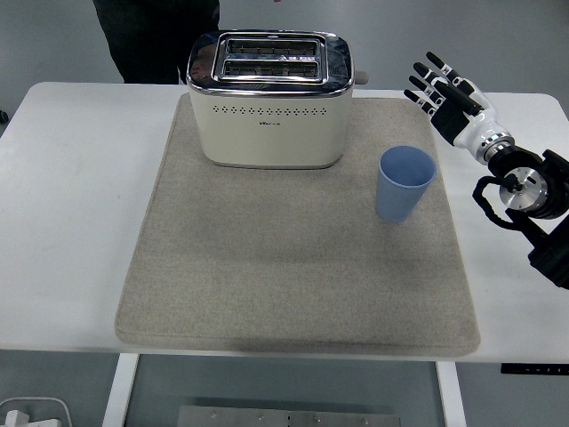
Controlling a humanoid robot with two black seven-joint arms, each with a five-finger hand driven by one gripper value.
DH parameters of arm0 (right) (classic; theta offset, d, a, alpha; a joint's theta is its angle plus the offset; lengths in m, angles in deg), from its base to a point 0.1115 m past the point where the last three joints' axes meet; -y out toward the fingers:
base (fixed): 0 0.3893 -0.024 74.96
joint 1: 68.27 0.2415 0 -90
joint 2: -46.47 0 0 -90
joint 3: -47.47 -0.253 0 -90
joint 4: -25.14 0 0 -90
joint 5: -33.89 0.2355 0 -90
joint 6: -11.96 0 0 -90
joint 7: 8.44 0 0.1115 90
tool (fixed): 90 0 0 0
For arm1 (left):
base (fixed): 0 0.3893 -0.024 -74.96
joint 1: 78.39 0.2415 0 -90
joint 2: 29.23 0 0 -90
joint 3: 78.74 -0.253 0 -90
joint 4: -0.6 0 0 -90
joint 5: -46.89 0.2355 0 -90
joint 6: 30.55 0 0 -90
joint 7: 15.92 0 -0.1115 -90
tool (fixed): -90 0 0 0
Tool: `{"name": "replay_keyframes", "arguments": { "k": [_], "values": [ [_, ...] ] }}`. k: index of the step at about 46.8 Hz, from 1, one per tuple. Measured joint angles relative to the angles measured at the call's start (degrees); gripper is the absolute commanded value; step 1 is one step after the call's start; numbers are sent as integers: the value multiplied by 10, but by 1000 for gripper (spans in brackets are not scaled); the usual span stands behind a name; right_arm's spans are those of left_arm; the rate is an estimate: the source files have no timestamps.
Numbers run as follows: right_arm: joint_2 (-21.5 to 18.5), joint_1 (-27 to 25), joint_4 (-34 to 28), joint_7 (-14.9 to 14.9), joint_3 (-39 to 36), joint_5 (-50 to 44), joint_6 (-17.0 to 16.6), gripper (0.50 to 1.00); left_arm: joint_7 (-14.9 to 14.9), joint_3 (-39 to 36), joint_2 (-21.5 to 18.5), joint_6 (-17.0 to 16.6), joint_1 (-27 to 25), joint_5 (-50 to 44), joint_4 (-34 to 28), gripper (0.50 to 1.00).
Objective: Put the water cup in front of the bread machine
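1. The blue water cup [405, 184] stands upright on the grey felt mat [293, 267], mouth up, to the right of the cream two-slot toaster [270, 100] and slightly nearer the table's front edge than the toaster's face; the two stand apart.
2. The right hand [447, 96] hovers to the right of the toaster and beyond the cup, fingers spread and holding nothing.
3. From that hand the cup lies toward the table's near edge and a little left (its long axis is vertical, so a side grasp looks suitable).
4. Only the right arm is in view, so it is the nearer one.
5. The goal, as I judge it, is the bare mat in front of the toaster, left of the cup.
6. A person [156, 36] stands behind the toaster.
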Motion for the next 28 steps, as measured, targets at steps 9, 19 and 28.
{"name": "replay_keyframes", "arguments": {
  "k": [9, 19, 28],
  "values": [
    [1, 0, 0, 0, 0, 0, 0, 926, 0, -2, 0, 0, 0, 0, 0, 1000],
    [0, 0, 0, 0, 0, 0, 0, 926, 0, -2, 0, 0, 0, 0, 0, 1000],
    [0, -1, 0, 0, 1, 0, -1, 926, 0, -1, 0, 0, -3, 1, -2, 1000]
  ]
}}
